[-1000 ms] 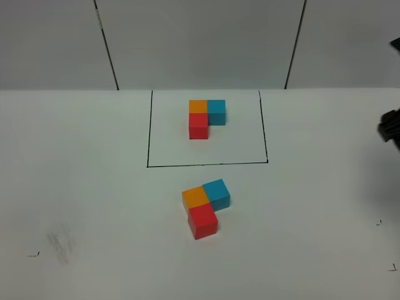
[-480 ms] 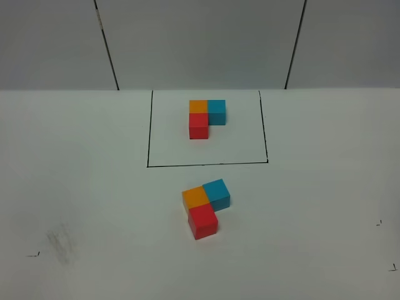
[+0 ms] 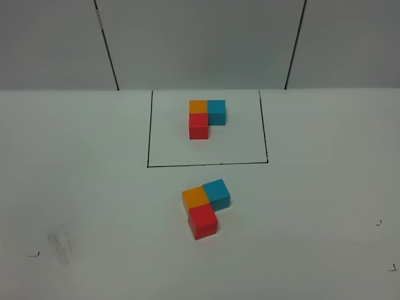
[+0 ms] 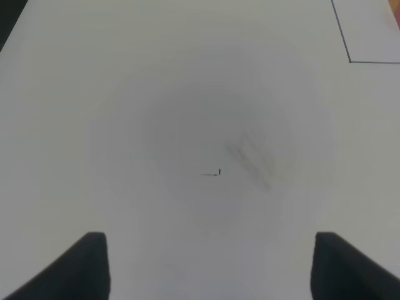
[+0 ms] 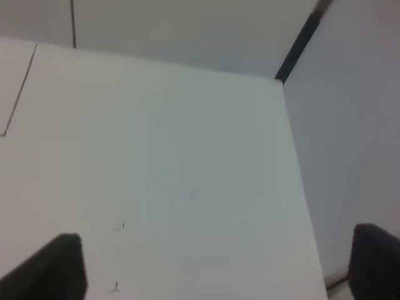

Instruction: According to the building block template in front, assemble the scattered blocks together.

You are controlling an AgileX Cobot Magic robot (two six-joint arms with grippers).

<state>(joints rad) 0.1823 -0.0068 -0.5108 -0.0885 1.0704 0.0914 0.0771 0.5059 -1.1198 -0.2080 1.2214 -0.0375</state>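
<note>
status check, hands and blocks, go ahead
Left hand open, empty. Right hand open, empty. Blocks joined in an L, matching template, slightly rotated. Nothing in the way.

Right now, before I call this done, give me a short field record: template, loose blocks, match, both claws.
template: orange, blue and red cubes in an L inside the black frame
loose blocks: orange block, blue block, red block, joined in an L in front of the frame
match: same colour layout, group turned slightly
left claw: open, empty, over bare table
right claw: open, empty, near the table's edge
</note>
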